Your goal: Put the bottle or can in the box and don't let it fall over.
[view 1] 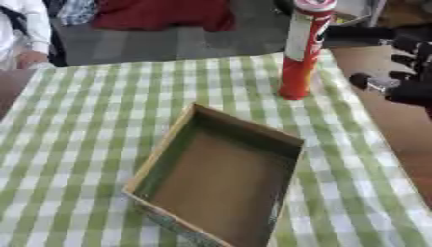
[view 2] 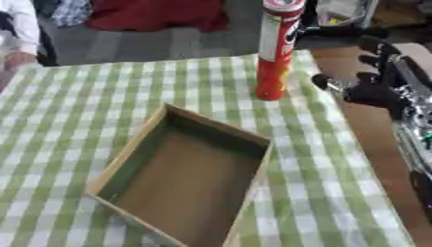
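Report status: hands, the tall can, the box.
Right hand open, beside the can, not touching. Left hand out of view. Tall red can upright on the checked cloth, outside the box. Box empty, nothing in the way.

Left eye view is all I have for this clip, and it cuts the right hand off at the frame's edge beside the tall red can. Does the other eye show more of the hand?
Observer: Yes. The right eye view shows the whole right hand, fingers open toward the red can, with a silver wrist part behind it.
Operator: Is it touching the can?
Observer: No. There is a clear gap between the nearest fingertip and the can, which stands upright outside the box.
Operator: Is the left hand anywhere?
Observer: No, it is not in the right eye view either.
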You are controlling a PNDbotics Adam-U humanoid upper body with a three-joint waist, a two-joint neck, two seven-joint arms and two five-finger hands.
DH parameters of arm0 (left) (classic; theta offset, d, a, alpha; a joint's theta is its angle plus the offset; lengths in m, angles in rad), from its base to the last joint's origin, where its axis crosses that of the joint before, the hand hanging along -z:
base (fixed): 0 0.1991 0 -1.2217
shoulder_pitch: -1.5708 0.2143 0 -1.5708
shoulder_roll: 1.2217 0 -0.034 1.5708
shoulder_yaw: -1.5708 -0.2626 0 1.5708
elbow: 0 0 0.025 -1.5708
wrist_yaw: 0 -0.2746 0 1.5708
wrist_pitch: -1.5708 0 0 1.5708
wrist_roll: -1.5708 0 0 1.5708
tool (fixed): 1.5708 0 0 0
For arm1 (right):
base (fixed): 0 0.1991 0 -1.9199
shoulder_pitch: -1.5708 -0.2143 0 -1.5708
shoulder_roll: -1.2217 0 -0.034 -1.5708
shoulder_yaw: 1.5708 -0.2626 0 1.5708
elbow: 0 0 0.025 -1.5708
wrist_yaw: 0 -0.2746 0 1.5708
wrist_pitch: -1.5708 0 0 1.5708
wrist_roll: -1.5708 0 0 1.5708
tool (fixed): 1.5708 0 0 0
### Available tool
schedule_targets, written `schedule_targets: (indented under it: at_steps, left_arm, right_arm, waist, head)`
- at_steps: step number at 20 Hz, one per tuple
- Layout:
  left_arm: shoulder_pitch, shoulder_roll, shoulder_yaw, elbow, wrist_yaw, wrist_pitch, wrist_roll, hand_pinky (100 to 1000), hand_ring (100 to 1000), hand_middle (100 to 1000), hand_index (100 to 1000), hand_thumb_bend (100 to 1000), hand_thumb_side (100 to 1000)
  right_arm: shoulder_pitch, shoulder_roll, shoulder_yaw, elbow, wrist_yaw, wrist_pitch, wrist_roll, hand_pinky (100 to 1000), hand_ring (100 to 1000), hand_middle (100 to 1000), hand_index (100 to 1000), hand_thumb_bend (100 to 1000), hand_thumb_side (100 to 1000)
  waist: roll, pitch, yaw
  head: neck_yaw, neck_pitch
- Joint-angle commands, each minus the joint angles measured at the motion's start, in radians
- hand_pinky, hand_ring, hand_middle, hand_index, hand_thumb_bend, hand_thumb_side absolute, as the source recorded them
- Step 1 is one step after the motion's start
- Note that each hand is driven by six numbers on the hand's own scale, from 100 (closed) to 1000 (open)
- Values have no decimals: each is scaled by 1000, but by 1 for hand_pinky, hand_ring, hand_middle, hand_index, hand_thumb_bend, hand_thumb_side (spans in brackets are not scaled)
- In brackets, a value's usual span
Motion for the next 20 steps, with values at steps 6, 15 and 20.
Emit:
schedule_targets:
  at_steps: [6,15,20]
  left_arm:
    - [-12,14,-2,-16,1,7,-1,842,823,749,777,648,674]
    - [-15,9,-4,-16,3,10,-3,842,824,750,777,648,674]
    - [-17,6,-5,-17,4,10,-4,842,824,751,777,646,674]
  right_arm:
    - [-121,12,29,141,3,-7,26,890,975,964,954,684,186]
    - [-222,64,44,296,19,-32,42,893,971,962,956,696,201]
    - [-249,83,48,336,21,-45,51,898,971,962,955,701,214]
  waist:
    - [3,-10,6]
    - [10,1,13]
    - [12,9,16]
  head:
    - [-11,-24]
    - [-19,-33]
    - [-19,-37]
